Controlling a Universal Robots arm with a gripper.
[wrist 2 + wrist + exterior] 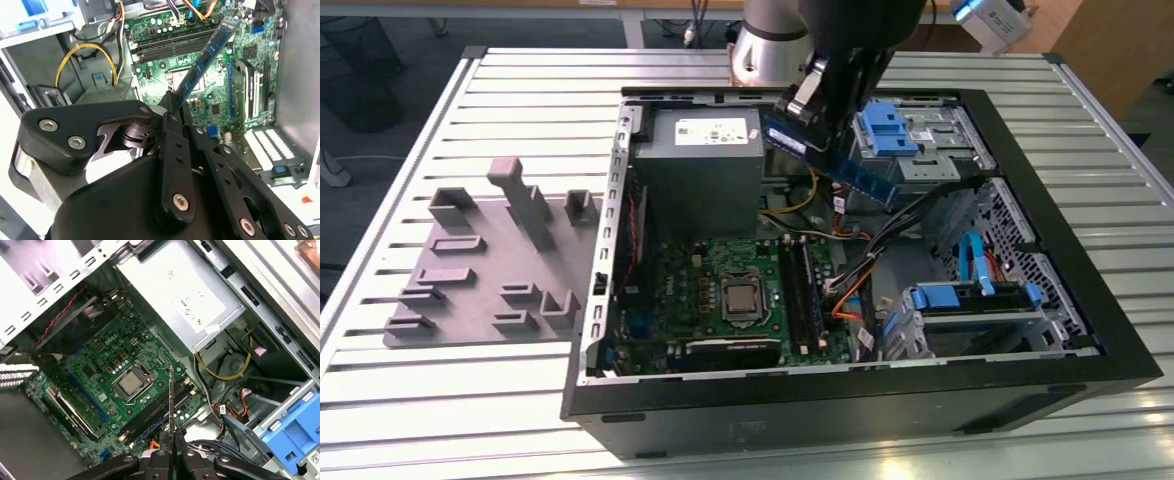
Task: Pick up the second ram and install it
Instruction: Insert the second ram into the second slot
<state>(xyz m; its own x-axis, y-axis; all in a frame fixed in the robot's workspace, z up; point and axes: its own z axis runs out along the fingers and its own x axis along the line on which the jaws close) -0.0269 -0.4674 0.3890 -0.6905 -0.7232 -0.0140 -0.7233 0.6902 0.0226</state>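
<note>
The gripper point(172, 102) was shut tight on the second ram point(205, 57), pinching the blue stick near its middle between its fingers. In the exterior view the second ram point(847, 165) hung in the air inside the open computer case point(1067, 330), just beside the power supply point(698, 160) and higher than the motherboard point(720, 300). It was tilted, not flat. It had not touched the board yet.

In the first wrist view the second ram point(171, 405) looked like a thin line, seen from its edge, sticking out from the gripper point(171, 452) toward the motherboard point(100, 365). The long dark ram slots point(157, 412) sat beside the shiny processor point(131, 383). In the second wrist view the far end of the stick pointed toward the ram slots point(170, 42) near the top of the motherboard point(220, 95).

Things could go wrong from here. The stick was held near its middle only, so it could slip or swing if it bumped something. The yellow wires point(225, 372) lay near the power supply point(185, 295) and could catch the stick. If the stick came down crooked, it could miss its slot and scrape the motherboard, or bend.
</note>
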